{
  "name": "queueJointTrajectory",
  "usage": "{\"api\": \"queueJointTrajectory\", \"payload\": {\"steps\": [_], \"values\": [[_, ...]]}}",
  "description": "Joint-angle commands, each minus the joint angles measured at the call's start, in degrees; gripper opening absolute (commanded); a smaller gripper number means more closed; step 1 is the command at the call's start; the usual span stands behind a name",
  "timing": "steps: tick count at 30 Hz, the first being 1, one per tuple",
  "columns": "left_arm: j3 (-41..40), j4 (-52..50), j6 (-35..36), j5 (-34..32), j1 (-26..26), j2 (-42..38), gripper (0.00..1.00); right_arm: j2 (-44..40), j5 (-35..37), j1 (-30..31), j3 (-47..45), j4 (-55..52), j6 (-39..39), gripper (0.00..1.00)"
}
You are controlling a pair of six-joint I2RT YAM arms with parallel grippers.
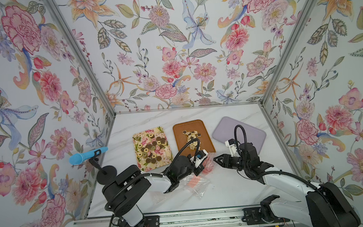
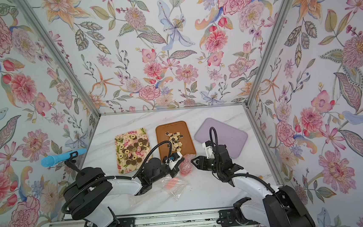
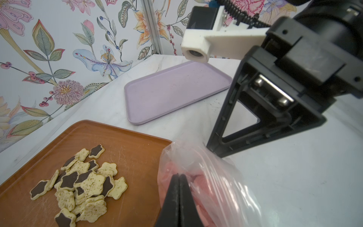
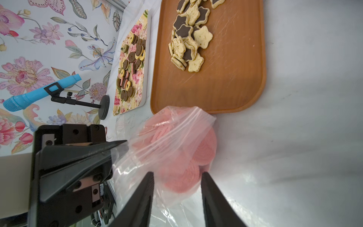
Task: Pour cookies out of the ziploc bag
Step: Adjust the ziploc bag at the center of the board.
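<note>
Finding: your left gripper is clamped on the bag, jaws pressed fully together with the clear film pinched between them. Both wrist views confirm the pinch.

The bag sits against the near right corner of the brown tray. Whether it overlaps the rim cannot be told from the top views. The pink cookies are inside it, bunched in one lump, with loose film trailing toward the robot's base.

Your right gripper stands with its jaws apart and grips nothing. It points at the bag from beyond the brown tray's right edge, and the lump shows in the gap between its jaws — contact cannot be confirmed.

On the brown tray lies a heap of star cookies, beige and dark. Just left of it, the floral tray carries the round cookies. Right of it, set apart, lies the purple tray. A spare bag lies flat nearer the base than the brown tray.
</note>
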Motion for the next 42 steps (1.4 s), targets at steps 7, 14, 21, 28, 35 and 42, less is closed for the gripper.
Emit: {"api": "queueJointTrajectory", "payload": {"steps": [7, 14, 21, 28, 35, 42], "values": [[0.2, 1.7, 0.2, 0.7, 0.1, -0.8, 0.0, -1.3, 3.5, 0.2, 2.6, 1.5, 0.4, 0.43], [0.3, 1.4, 0.4, 0.7, 0.1, -0.9, 0.0, 1.4, 3.0, -0.5, 4.1, 2.0, -0.1, 0.44], [0.2, 2.0, -0.1, 0.9, 0.1, -0.5, 0.0, 4.4, 0.4, -0.4, 4.1, 6.1, 1.5, 0.31], [0.4, 2.0, -0.2, 1.1, 0.1, -0.4, 0.0, 2.2, 1.1, -0.5, 3.6, 4.9, 1.7, 0.01], [0.1, 1.5, 0.3, 0.8, 0.1, -1.0, 0.0, -3.5, 2.9, -1.7, 3.9, -2.6, -2.4, 0.0], [0.7, -0.7, 1.6, 1.5, 0.1, -1.9, 0.0, -4.0, -6.7, -4.8, 7.9, -15.0, -17.3, 0.0]]}}
